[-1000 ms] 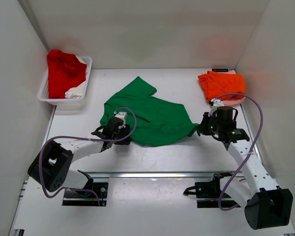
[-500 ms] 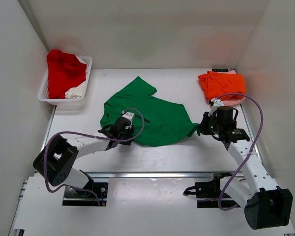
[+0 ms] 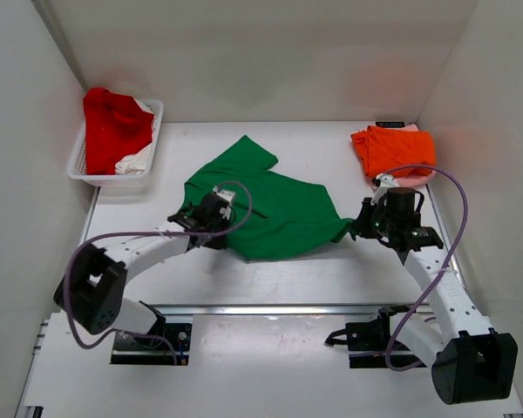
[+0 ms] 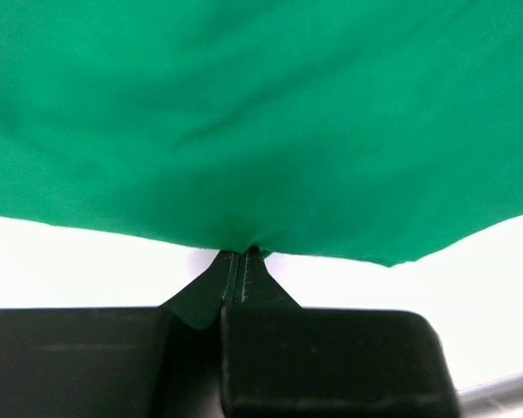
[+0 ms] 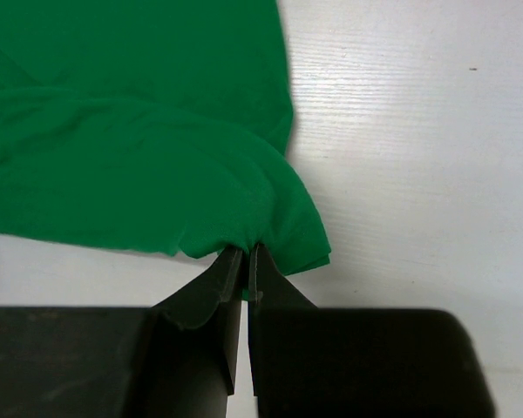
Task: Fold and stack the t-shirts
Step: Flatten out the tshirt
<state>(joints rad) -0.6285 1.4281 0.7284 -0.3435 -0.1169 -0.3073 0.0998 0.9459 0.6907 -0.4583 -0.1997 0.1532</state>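
A bright green t-shirt (image 3: 270,205) lies spread across the middle of the table. My left gripper (image 3: 216,216) is shut on its near left edge, and the cloth (image 4: 261,131) fills the left wrist view above the pinched hem. My right gripper (image 3: 359,225) is shut on the shirt's right corner (image 5: 279,235), where the fabric bunches between the fingertips. An orange t-shirt (image 3: 392,150) lies folded at the back right on a pale pink one (image 3: 411,178). A red t-shirt (image 3: 113,126) and a white one (image 3: 138,159) sit in the basket.
The white lattice basket (image 3: 153,139) stands at the back left beside the left wall. White walls close in the table on three sides. A metal rail (image 3: 279,309) runs along the near edge between the arm bases.
My left gripper has closed on the green shirt's near left edge and risen a little with it, lifting the hem. The right gripper has stayed shut on the right corner.
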